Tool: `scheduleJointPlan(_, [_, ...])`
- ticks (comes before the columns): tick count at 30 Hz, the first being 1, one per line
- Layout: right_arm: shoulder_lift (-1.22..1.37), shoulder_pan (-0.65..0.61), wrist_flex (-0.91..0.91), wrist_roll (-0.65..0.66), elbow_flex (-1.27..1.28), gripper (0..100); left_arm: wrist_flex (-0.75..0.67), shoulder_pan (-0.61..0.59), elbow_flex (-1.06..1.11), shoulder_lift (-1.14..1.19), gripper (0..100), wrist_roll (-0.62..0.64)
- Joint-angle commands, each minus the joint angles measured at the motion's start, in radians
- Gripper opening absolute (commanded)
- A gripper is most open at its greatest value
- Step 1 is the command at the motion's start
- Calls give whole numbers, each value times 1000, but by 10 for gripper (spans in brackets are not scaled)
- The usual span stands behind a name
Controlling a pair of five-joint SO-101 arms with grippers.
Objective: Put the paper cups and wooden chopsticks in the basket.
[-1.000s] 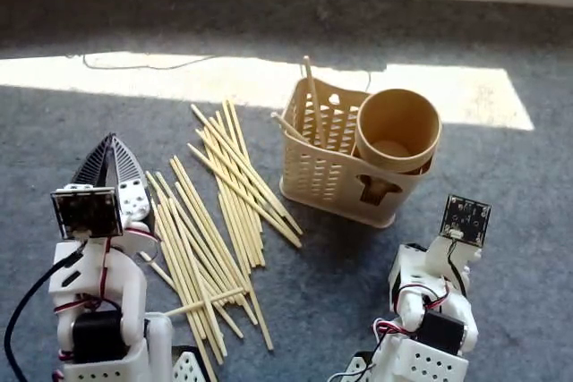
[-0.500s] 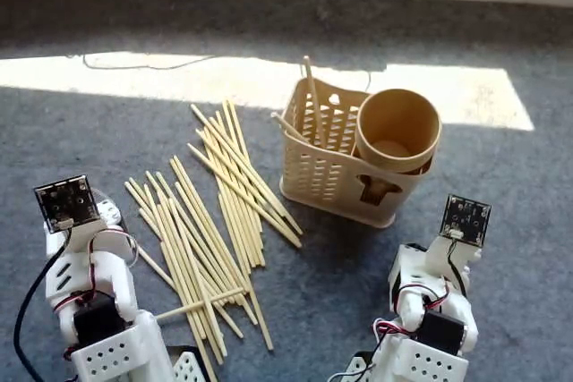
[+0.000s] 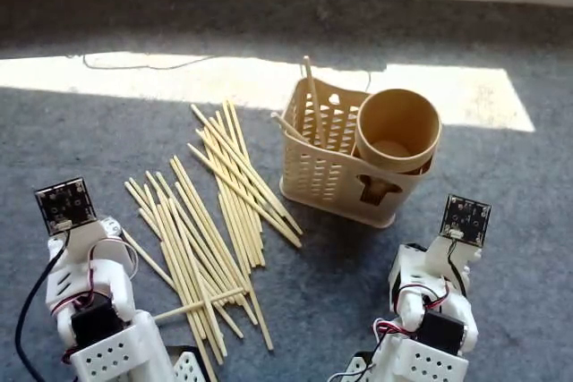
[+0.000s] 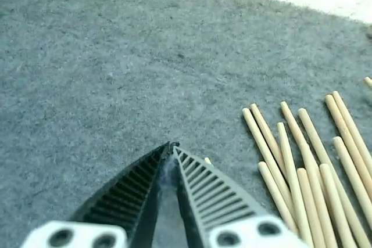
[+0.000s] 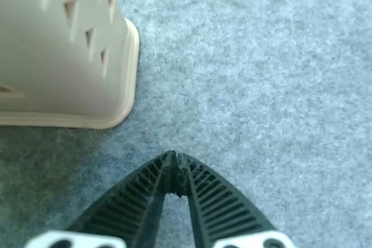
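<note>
A cream basket (image 3: pixel 336 163) stands on the grey carpet with a paper cup (image 3: pixel 397 134) in it and a couple of wooden chopsticks (image 3: pixel 312 100) sticking up. Many loose wooden chopsticks (image 3: pixel 210 221) lie scattered left of the basket. My left gripper (image 4: pixel 172 147) is shut with nothing in it, low over the carpet beside the chopstick ends (image 4: pixel 302 161). The left arm (image 3: pixel 85 284) is folded back at the front left. My right gripper (image 5: pixel 174 158) is shut and holds nothing, just off the basket's corner (image 5: pixel 116 85). The right arm (image 3: pixel 439 292) sits at the front right.
A sunlit strip (image 3: pixel 161 78) crosses the carpet behind the basket, with a thin cable (image 3: pixel 134 62) lying on it. Bare carpet (image 3: pixel 519 221) spreads to the right of the basket and at the far left (image 3: pixel 54 140).
The left arm has pulled back and folded down from its raised pose over the chopsticks' left edge. The right arm, basket and cup have stayed still.
</note>
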Motion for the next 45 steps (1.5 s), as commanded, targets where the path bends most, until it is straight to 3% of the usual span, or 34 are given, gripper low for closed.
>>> scheduleJointPlan(1, [-7,13,-27,52,-4,19,25,-5,19,-10,11,-2])
scheduleJointPlan(7, [-5,5,-18,94,-137,19,40,-12,19,-8,11,-3])
scheduleJointPlan(11, [-5,-54,101,95,-292,21,40,-13,19,-8,9,-6])
scheduleJointPlan(14, [-4,-176,186,95,-420,21,54,-19,19,-8,9,-6])
scheduleJointPlan(19, [16,-312,163,161,-452,21,54,-45,19,-8,10,-6])
scheduleJointPlan(30, [315,-625,163,164,-544,23,54,-47,19,-8,8,-6])
scheduleJointPlan(34, [395,-796,162,104,-608,28,54,-47,19,-8,8,-6])
scheduleJointPlan(39, [493,-1003,154,5,-644,108,54,-47,19,-8,8,-6])
scheduleJointPlan(45, [599,-1214,56,6,-641,114,54,-47,19,-8,7,-6])
